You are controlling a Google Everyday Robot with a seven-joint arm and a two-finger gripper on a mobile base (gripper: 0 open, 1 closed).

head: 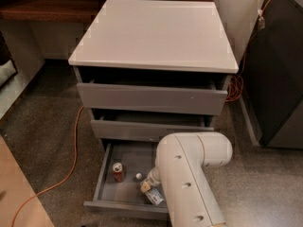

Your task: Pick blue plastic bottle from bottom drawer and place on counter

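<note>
The thick white arm (pixel 189 188) comes up from the lower edge of the view and ends at the top in a rounded joint housing that juts out to the right. Its claw (pixel 147 186) pokes out low on the arm's left side, down inside the open bottom drawer (pixel 130 157). The arm's bulk hides most of it.

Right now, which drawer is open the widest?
The bottom drawer, lowest of three, pulled far out; the two upper drawers barely peek out. The gripper reaches into it.
</note>
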